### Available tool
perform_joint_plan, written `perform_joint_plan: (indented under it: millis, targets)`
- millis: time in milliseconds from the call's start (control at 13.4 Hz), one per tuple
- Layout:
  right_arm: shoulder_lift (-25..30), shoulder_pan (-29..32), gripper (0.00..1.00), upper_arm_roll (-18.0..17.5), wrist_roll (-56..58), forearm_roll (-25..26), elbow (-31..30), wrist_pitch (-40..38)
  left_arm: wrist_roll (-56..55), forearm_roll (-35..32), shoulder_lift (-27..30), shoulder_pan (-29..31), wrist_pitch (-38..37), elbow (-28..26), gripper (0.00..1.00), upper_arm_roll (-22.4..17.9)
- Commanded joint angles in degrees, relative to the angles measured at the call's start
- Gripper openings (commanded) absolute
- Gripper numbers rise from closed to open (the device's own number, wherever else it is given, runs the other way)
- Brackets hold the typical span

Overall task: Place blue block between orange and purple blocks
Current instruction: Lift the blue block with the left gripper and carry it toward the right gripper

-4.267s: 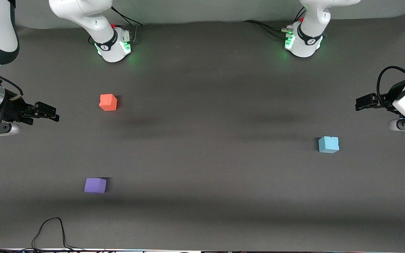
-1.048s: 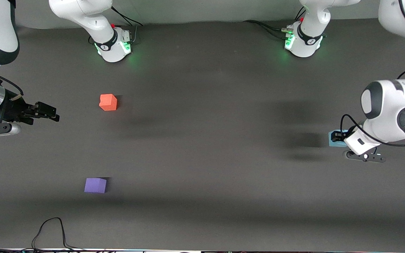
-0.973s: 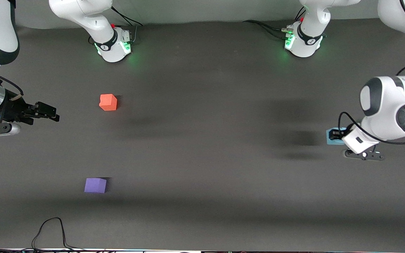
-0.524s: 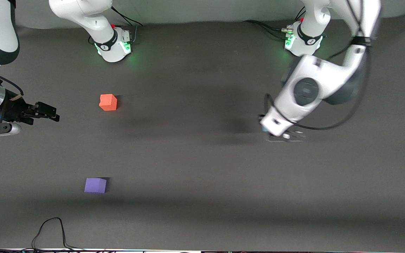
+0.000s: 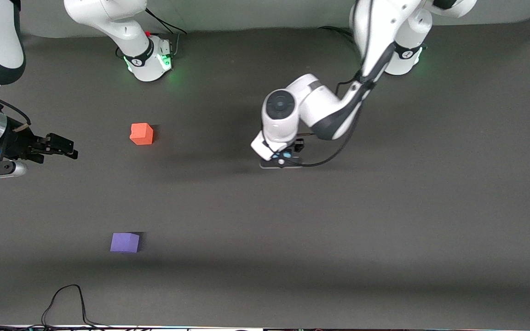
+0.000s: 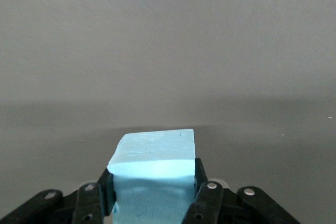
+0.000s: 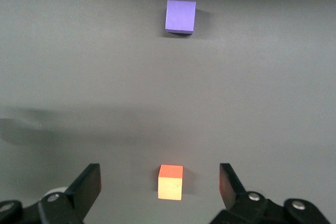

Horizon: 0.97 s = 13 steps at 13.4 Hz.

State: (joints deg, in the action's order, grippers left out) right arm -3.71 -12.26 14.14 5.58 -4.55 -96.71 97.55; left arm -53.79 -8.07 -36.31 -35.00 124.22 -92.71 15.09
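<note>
My left gripper is shut on the blue block, which is mostly hidden under the hand, and holds it over the table's middle. In the left wrist view the sky-blue cube sits clamped between both fingers. The orange block lies toward the right arm's end, and the purple block lies nearer to the front camera than it. My right gripper waits open and empty beside the orange block. The right wrist view shows the orange block and the purple block.
The table is a dark grey mat. A black cable loops at the mat's edge nearest the front camera, near the purple block. The two arm bases stand along the edge farthest from it.
My left gripper closed on the blue block at the left arm's end and has carried it toward the table's middle. The right arm and the orange and purple blocks have not moved.
</note>
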Motion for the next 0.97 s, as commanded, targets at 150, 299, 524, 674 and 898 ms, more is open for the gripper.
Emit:
perform_joint_plan:
  millis: [150, 299, 524, 674, 898]
  targets:
    - [0.2, -0.3, 1.0, 0.4, -1.2, -0.5, -0.7, 0.0, -6.9, -4.4, -8.7, -3.5, -0.7, 7.2, 0.34, -1.1]
    - [0.2, -0.6, 1.0, -0.1, -1.4, -0.5, -0.3, 0.2, -6.9, -4.4, -9.0, -3.5, 0.1, 7.3, 0.55, -1.2]
    - [0.2, -3.0, 1.0, -0.2, -4.2, 0.1, -0.1, 1.1, -6.2, -4.6, -8.1, -3.1, -0.6, 7.4, 1.0, -1.3]
    - [-0.6, -5.7, 1.0, -0.3, -6.3, -0.3, -0.2, 2.7, -5.9, -4.6, -5.0, -1.4, -3.6, 8.2, 1.0, -1.2]
    - [-3.0, -12.9, 1.0, -0.3, -12.0, -0.9, 0.8, 5.0, 3.5, 1.1, 3.9, 4.2, -14.0, 8.0, 1.0, -0.8]
